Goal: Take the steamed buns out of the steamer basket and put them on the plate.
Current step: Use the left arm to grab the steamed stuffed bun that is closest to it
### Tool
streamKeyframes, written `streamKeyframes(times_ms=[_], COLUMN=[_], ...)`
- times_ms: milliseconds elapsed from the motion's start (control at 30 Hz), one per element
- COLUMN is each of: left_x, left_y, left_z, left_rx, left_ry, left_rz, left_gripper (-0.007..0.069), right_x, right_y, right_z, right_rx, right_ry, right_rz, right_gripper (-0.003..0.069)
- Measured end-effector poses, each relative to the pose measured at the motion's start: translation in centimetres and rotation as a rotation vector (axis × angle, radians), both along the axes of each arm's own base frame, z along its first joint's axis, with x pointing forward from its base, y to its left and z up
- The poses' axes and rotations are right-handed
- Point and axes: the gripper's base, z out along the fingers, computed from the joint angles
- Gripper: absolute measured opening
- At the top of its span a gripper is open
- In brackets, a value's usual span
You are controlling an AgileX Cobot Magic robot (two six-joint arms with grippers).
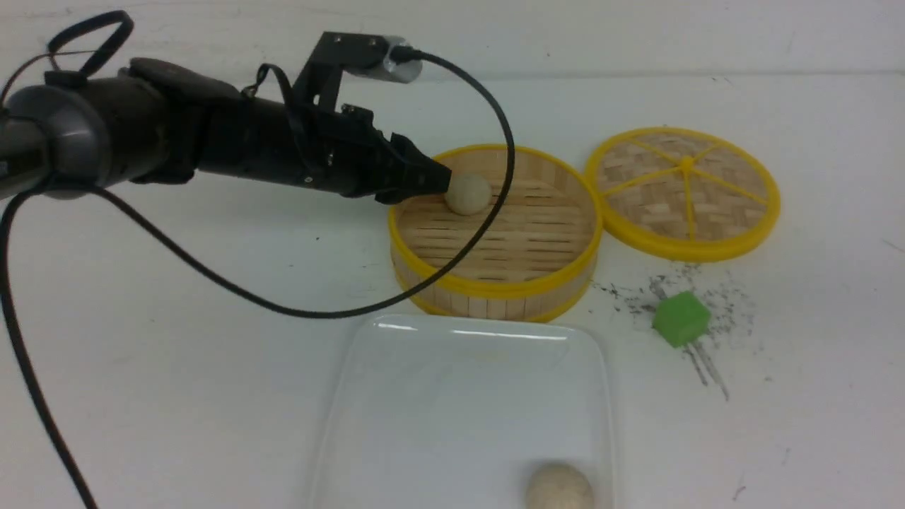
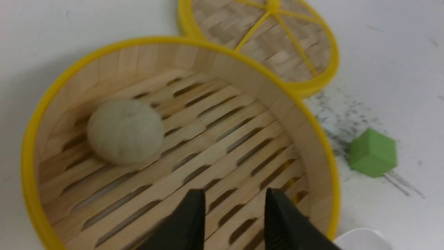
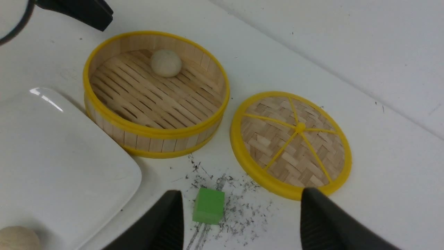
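Steamed bun, round, matte, in slatted bamboo steamer basket

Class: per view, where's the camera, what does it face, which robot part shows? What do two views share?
Front: between the arms, facing forward over plate and steamer basket; left arm shows.
Left wrist: on left arm, facing bun in basket; open jaws show.
Right wrist: on right arm, facing green cube and lid; open jaws show.
Shared: that bun.

Bright even light, glare on the plate, left wrist view blurred.
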Motion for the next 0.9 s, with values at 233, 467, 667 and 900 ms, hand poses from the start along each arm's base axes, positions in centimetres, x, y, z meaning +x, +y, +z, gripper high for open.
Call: streamKeyframes(times_ms=[233,467,667,900], left_x=[1.3,2.9,3.0,3.0], left_y=[0.1,-0.1,-3.2,-5.9], left_z=[-0.7,-1.8,-3.8,-3.8], left_rx=[0.074,0.039,0.068,0.120], left_ry=[-0.043,-0.022,-0.039,-0.139], left_rz=[0.010,0.079,-0.001,0.035], left_gripper=[0.0389,0.0473,0.0448,0.0415], right_x=[0.0,0.0,0.0,0.0], right_y=[-0.2,-0.3,-0.4,-0.4], right_z=[-0.1,-0.3,-0.3,-0.4], right_rx=[-0.034,-0.063,-0.076,-0.083], right_ry=[0.002,0.009,0.005,0.020], right_rz=[-0.006,-0.011,-0.014,-0.013], right_gripper=[0.0453,0.0453,0.0453,0.0453])
